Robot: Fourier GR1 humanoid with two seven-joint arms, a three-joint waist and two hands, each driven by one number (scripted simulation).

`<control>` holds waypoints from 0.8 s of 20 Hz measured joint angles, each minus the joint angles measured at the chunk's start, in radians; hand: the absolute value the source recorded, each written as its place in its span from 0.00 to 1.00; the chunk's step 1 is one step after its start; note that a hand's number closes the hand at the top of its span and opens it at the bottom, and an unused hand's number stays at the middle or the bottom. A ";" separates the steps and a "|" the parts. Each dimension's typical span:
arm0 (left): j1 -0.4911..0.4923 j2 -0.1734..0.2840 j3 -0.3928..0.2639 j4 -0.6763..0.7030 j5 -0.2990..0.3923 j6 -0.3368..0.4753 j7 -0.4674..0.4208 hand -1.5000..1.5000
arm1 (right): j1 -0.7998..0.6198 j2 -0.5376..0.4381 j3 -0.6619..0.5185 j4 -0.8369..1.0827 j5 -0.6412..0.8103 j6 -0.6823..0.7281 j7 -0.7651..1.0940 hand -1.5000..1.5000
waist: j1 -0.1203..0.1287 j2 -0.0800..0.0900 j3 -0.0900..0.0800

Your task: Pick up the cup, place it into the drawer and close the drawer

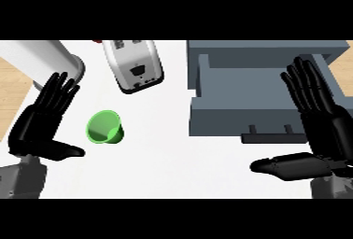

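My left hand [40,125] is spread flat beside the green cup [105,127], not touching it; my right hand [318,125] rests open, empty, over the pulled-out grey drawer [241,116].

One head view — steeply down onto the counter [172,168], close above.

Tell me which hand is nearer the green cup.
Left. The left hand is open just left of the cup; the right hand is far right, by the drawer.
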 measured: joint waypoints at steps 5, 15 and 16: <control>-0.028 0.004 0.006 0.196 -0.083 -0.019 -0.122 0.00 | -0.023 -0.007 -0.019 -0.003 -0.012 0.011 0.007 0.00 | -0.002 0.000 0.000; -0.127 0.037 0.022 0.623 -0.234 -0.032 -0.407 0.00 | -0.094 -0.023 -0.058 0.051 -0.018 0.023 0.010 0.00 | -0.004 0.001 0.000; -0.132 0.044 0.021 0.666 -0.249 -0.037 -0.438 0.00 | -0.091 -0.031 -0.069 0.051 -0.031 0.034 0.009 0.00 | -0.005 0.001 -0.001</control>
